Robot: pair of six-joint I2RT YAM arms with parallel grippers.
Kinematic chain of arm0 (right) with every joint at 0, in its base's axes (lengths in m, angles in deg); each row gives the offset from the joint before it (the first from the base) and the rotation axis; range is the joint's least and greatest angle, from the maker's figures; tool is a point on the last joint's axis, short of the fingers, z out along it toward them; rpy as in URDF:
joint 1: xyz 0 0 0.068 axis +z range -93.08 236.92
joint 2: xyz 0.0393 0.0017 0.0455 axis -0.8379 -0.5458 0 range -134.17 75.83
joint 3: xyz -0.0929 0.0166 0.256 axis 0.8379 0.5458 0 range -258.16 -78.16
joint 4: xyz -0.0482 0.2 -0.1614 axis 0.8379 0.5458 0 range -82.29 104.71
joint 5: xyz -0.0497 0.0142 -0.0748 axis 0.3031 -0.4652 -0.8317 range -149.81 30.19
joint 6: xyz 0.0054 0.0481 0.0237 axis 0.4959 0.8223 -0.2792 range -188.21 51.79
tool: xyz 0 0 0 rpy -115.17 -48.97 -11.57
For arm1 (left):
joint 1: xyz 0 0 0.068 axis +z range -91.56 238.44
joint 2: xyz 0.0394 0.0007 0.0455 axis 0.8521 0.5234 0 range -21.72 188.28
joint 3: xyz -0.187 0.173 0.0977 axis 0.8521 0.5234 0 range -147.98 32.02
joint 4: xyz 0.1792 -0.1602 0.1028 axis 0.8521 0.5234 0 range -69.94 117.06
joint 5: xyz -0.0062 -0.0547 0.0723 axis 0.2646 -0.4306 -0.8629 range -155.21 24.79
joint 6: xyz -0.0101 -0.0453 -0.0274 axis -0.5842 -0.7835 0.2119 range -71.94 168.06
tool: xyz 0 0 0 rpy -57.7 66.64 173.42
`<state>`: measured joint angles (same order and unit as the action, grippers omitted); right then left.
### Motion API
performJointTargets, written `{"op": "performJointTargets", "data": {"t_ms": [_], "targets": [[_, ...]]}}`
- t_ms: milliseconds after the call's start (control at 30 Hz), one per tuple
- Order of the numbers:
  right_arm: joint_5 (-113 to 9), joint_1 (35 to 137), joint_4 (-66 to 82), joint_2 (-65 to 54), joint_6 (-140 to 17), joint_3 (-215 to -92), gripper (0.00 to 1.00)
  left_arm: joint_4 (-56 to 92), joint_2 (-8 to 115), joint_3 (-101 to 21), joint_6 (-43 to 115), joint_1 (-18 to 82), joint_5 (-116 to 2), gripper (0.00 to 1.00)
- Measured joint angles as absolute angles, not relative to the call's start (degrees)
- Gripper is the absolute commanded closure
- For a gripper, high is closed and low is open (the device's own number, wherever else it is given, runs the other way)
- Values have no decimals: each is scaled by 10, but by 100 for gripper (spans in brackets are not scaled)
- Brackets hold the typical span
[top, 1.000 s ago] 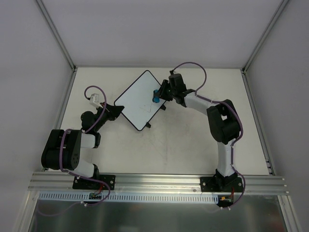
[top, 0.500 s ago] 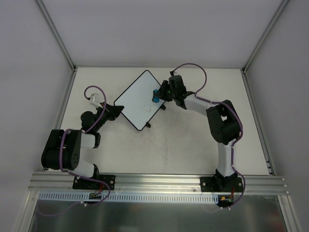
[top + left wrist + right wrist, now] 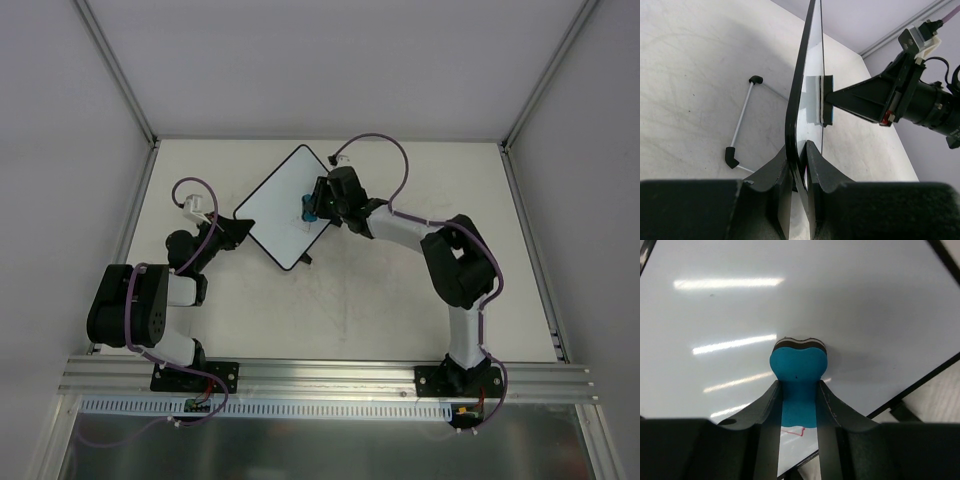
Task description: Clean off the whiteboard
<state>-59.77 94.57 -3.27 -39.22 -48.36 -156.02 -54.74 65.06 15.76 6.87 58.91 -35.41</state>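
The whiteboard (image 3: 280, 205), white with a thin black rim, is held tilted up off the table; in the left wrist view it runs edge-on (image 3: 801, 95). My left gripper (image 3: 238, 228) (image 3: 799, 160) is shut on its lower left edge. My right gripper (image 3: 316, 206) (image 3: 799, 400) is shut on a blue eraser (image 3: 308, 210) (image 3: 798, 365) whose felt face presses flat against the board's white surface (image 3: 765, 305). A short red line (image 3: 792, 430) shows on the board just below the eraser. From the left wrist the eraser (image 3: 821, 100) sits against the board's face.
A thin metal stand leg with black end caps (image 3: 742, 117) lies on the cream tabletop (image 3: 380, 290) behind the board. Grey walls (image 3: 300, 60) and aluminium posts enclose the table. The arm bases sit on the front rail (image 3: 320, 378).
My right gripper has slid the eraser leftward across the board, from near its right edge toward the middle. The left gripper and the board have barely moved.
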Motion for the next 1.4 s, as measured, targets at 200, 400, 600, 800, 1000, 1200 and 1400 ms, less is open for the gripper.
{"op": "performJointTargets", "data": {"t_ms": [200, 400, 600, 800, 1000, 1200, 1400], "targets": [[-610, 997, -31, -384, -504, -1562, 100, -548, 653, 157, 67, 589, -354, 100], [-617, 1036, -15, -384, -521, -1580, 100, -548, 653, 157, 67, 593, -353, 100], [-621, 1064, -8, -385, -524, -1589, 100, -548, 653, 157, 67, 593, -353, 100], [-626, 1067, -9, -385, -518, -1588, 100, -548, 653, 157, 67, 593, -353, 100], [-618, 1059, -55, -376, -485, -1552, 100, -548, 653, 157, 66, 593, -353, 100], [-581, 1037, -101, -370, -430, -1515, 100, -549, 653, 157, 65, 593, -353, 100], [-571, 1017, -137, -360, -385, -1469, 100, -549, 653, 157, 64, 593, -353, 100]]}}
